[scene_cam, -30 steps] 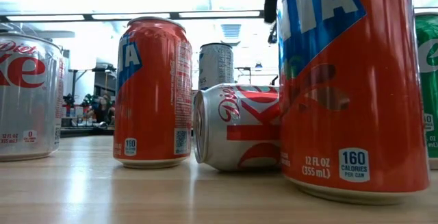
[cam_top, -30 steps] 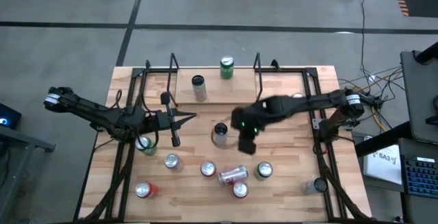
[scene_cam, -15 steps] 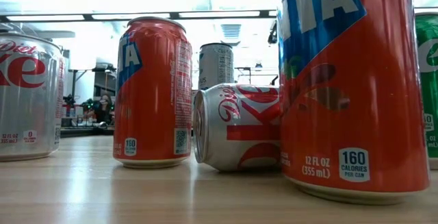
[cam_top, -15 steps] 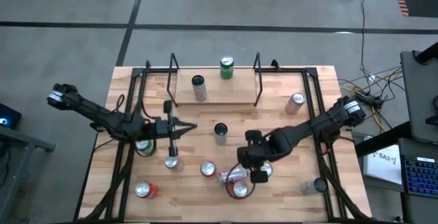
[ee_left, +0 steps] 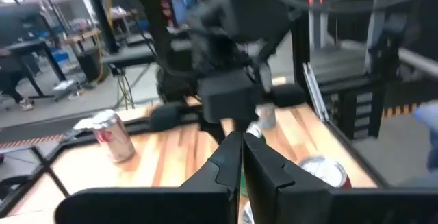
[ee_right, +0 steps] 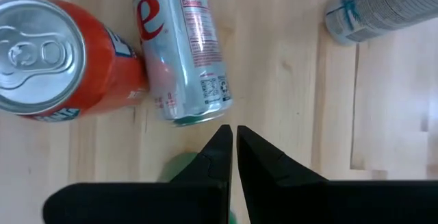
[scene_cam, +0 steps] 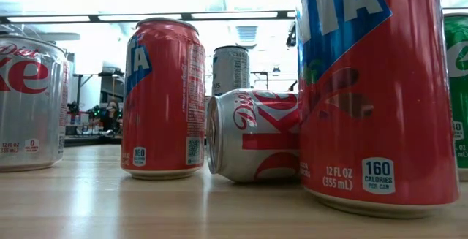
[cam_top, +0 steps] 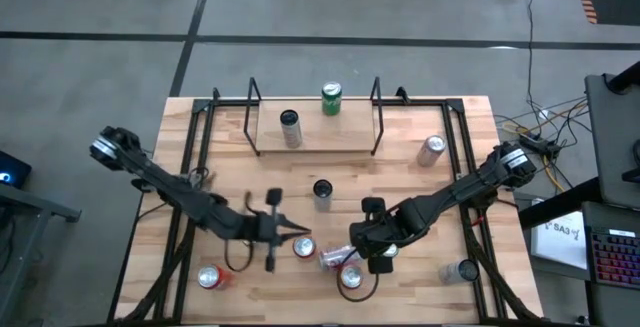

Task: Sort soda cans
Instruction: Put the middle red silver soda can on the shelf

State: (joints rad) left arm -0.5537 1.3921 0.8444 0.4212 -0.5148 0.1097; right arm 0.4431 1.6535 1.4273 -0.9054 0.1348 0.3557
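Observation:
Soda cans stand and lie about the wooden table [cam_top: 401, 185]. Near the front edge are a red can [cam_top: 304, 248], a silver-and-red can lying on its side [cam_top: 335, 258], a red can [cam_top: 350, 277] and a red can [cam_top: 210, 278]. The low view shows the lying can [scene_cam: 252, 133] between two upright red cans [scene_cam: 164, 96], [scene_cam: 373, 93]. My left gripper [cam_top: 292, 235] is shut and empty, just left of the red can. My right gripper [ee_right: 230, 133] is shut beside the lying can's end [ee_right: 195, 111], over a green can [ee_right: 183, 168].
A green can [cam_top: 331, 99] and a silver can [cam_top: 290, 127] stand at the far edge between black frame posts. A black-topped silver can [cam_top: 321, 192] stands mid-table. Silver cans stand at the right [cam_top: 432, 149] and near right [cam_top: 462, 270]. Black rails run along both sides.
My left gripper has swung toward the near edge and rightward, ending beside the front red can. My right gripper has moved from the table's middle toward the near edge, stopping over the lying can and the green can. The cans have stayed in place.

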